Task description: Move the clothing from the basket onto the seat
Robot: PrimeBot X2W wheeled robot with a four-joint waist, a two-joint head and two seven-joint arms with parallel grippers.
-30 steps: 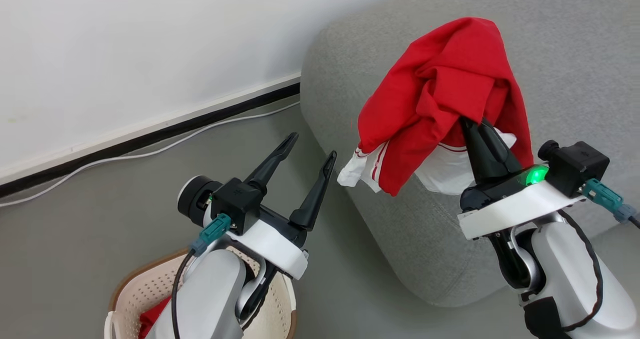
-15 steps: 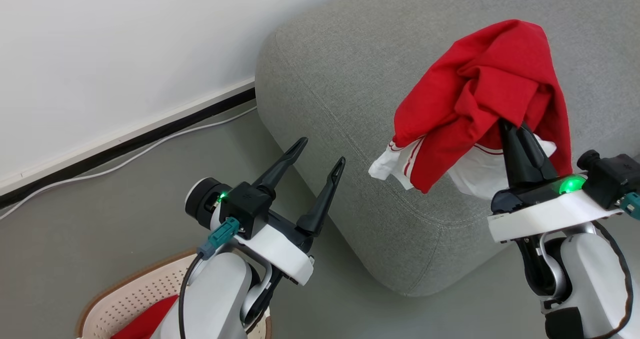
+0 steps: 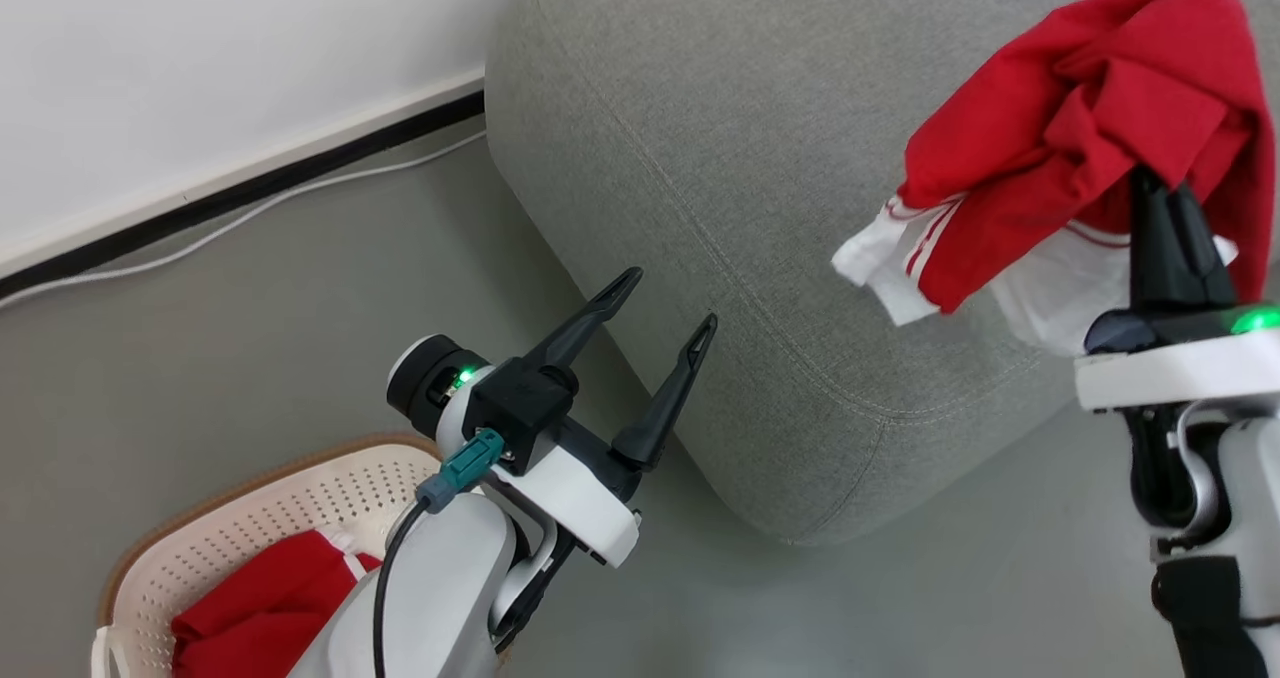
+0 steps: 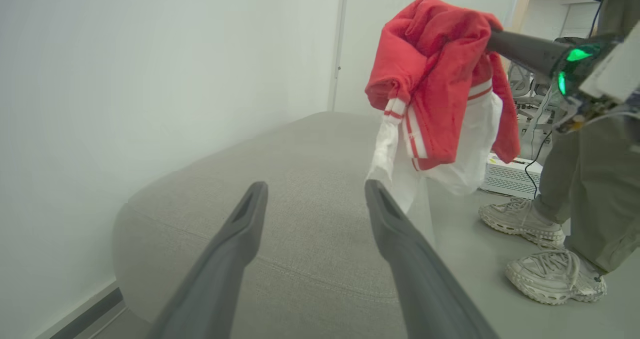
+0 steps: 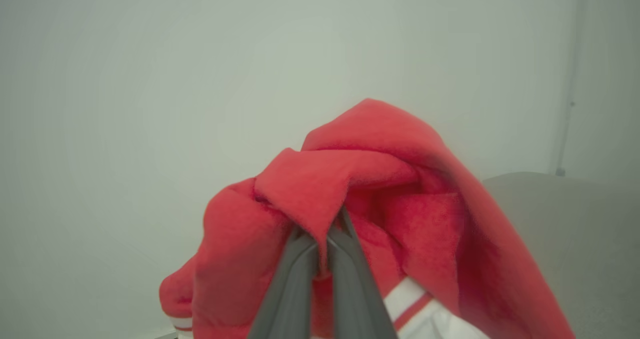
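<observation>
1. Right gripper (image 3: 1150, 198) has carried the red garment (image 3: 1070, 128) farther over the seat (image 3: 720, 138), at 2 o'clock.
2. Closed tight on it; long axis vertical, white hem down.
3. Left gripper (image 3: 669, 300) spread wide, empty, by the seat's edge, near the centre of the head view.

Grey floor (image 3: 250, 358) carries everything; seat (image 3: 760, 188) stands on it, centre toward 1 o'clock in head view; basket (image 3: 300, 503) at 7 o'clock; white cable (image 3: 250, 219) along the wall, 10 o'clock; a person's shoes (image 4: 522, 221) at 4 o'clock, left wrist view.
</observation>
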